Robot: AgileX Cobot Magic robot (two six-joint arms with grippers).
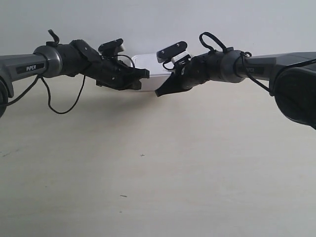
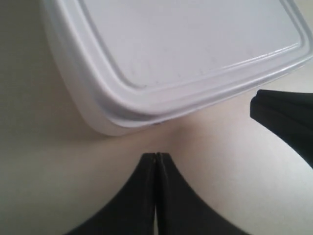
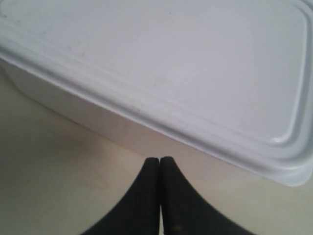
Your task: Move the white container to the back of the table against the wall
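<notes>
The white container (image 1: 148,65) sits far back on the table (image 1: 158,173), right by the wall (image 1: 158,19). The left gripper (image 2: 156,155) and the right gripper (image 3: 160,159) both have fingers pinched together, gripping nothing, tips just in front of its near side

Prob. lab: 2 robot arms (image 1: 59,61) (image 1: 237,64), plain table (image 1: 148,197), blank wall (image 1: 148,19).
</notes>
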